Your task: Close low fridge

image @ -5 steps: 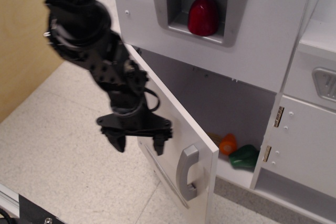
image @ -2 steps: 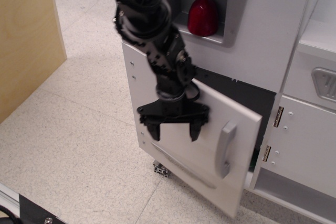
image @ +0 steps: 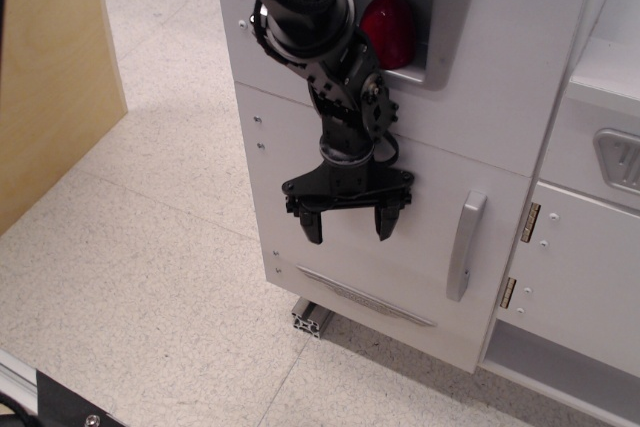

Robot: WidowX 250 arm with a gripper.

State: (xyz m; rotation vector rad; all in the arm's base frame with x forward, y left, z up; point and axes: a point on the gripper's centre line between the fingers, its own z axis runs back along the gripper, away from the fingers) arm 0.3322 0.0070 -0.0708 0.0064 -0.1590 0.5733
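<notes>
The jaws of the black gripper (image: 348, 224) stand apart, holding nothing, pointing down in front of the door of the low fridge (image: 400, 237), left of its vertical grey handle (image: 465, 245). That door lies flush with the cabinet front, its grey vent strip (image: 365, 296) along the bottom. Above it, the grey recessed niche (image: 385, 7) holds a red rounded object (image: 392, 32), partly hidden by the arm.
</notes>
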